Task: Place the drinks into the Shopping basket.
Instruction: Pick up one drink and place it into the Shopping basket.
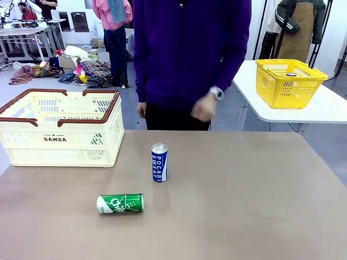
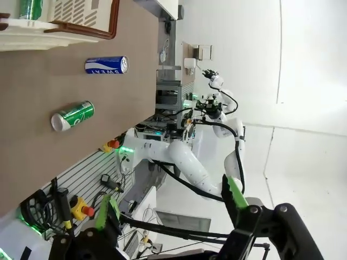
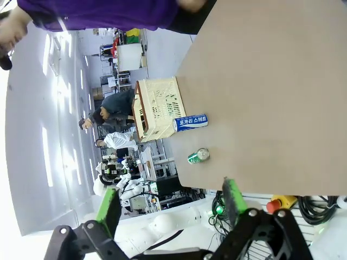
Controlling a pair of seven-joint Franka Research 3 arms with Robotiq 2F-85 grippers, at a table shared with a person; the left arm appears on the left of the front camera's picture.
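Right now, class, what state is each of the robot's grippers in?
Left gripper: open, holding nothing.
Right gripper: open, holding nothing.

Blue can [image 1: 159, 162] upright, green can [image 1: 120, 203] lying sideways, cream Shopping basket [image 1: 59, 128] beside.

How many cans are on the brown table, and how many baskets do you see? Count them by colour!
Blue slim metal drink can, standing up: 1
Green slim metal drink can, lying on its side: 1
Cream slotted plastic basket with brown rim: 1
Yellow mesh plastic basket on the white side table: 1
Total: 4
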